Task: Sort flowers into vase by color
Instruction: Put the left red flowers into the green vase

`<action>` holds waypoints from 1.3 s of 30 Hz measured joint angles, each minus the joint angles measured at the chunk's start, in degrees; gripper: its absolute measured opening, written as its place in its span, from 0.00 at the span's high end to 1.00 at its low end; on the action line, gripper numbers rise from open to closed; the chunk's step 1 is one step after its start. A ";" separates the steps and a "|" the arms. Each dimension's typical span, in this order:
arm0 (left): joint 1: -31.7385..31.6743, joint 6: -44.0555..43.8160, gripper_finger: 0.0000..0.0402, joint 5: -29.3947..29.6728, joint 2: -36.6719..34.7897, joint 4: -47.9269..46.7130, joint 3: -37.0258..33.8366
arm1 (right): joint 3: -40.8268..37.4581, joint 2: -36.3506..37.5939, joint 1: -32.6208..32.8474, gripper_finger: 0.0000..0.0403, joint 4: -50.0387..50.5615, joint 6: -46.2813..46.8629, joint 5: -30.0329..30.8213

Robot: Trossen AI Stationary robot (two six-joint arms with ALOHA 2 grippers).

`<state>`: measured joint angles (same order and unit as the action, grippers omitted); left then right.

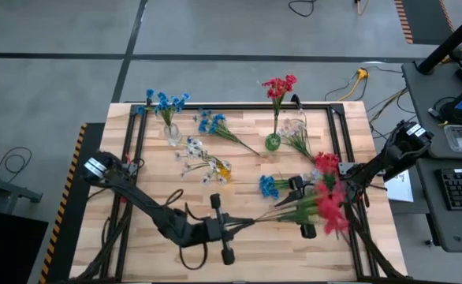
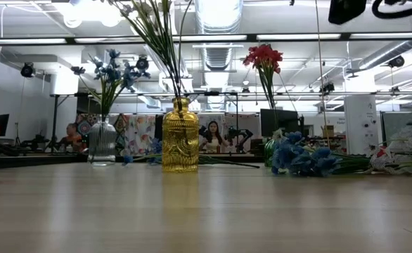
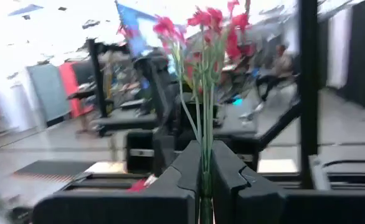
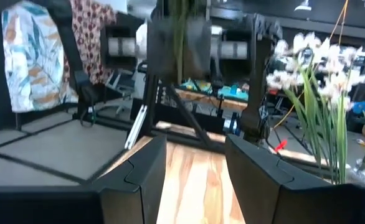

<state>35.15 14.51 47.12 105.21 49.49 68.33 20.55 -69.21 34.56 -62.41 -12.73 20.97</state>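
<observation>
The surface [image 1: 239, 177] was pale wood planks framed by black rails, standing on a grey floor with cables trailing and a desk with a keyboard [image 1: 461, 189] beside it. Beyond it lay an open workshop, a person [image 2: 211, 137] seated far off. The left claw [image 3: 205, 180] was closed tight on the stems of a red flower sprig [image 1: 326, 207], held above the near right part of the surface. The right claw [image 4: 195, 165] hung partly open, holding nothing. Blue flowers [image 1: 164, 102] stood in a clear vase, red flowers [image 1: 278, 87] in a green one, white flowers [image 1: 195, 150] in a gold vase [image 2: 180, 137].
</observation>
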 joint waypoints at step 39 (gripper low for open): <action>-4.52 -1.75 1.00 -1.21 1.48 9.05 -7.33 | 9.23 0.00 -6.03 0.45 2.31 -0.31 -2.90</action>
<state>30.63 12.76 45.91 106.69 58.54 60.99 29.78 -69.21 28.53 -60.11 -13.04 18.08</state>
